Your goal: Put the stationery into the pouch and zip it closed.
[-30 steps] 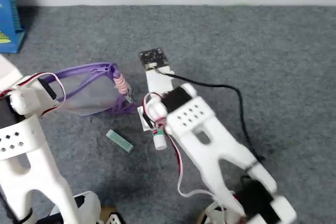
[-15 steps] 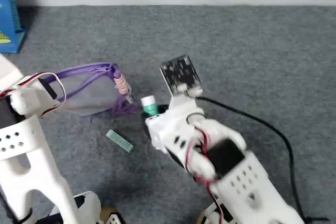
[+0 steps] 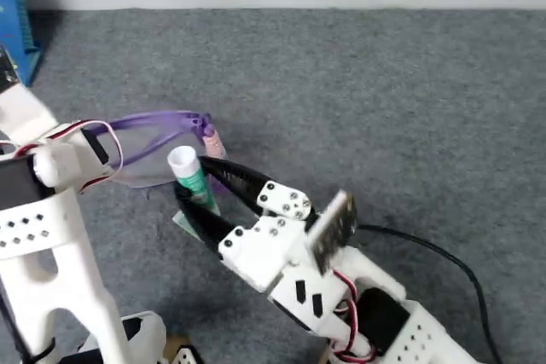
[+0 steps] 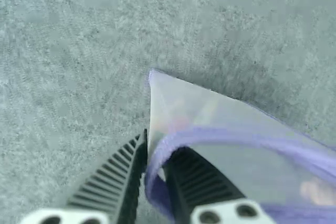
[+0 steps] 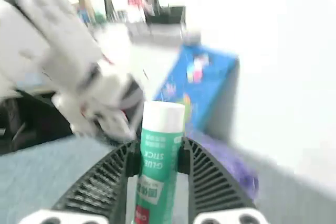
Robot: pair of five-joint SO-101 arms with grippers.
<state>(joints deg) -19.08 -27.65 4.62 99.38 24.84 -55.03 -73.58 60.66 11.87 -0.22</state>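
I see the right gripper point(image 3: 194, 190) clamped on the green-and-white glue stick point(image 3: 188, 172), upright beside the clear purple-trimmed zip pouch point(image 3: 145, 153) near the grey surface's left edge. Left gripper point(image 4: 157, 153) pinches the pouch's rim.

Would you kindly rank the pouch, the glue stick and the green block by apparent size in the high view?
1. pouch, largest.
2. glue stick, next, though held nearer the camera.
3. green block, apparently smallest, but partly hidden behind the fingers.
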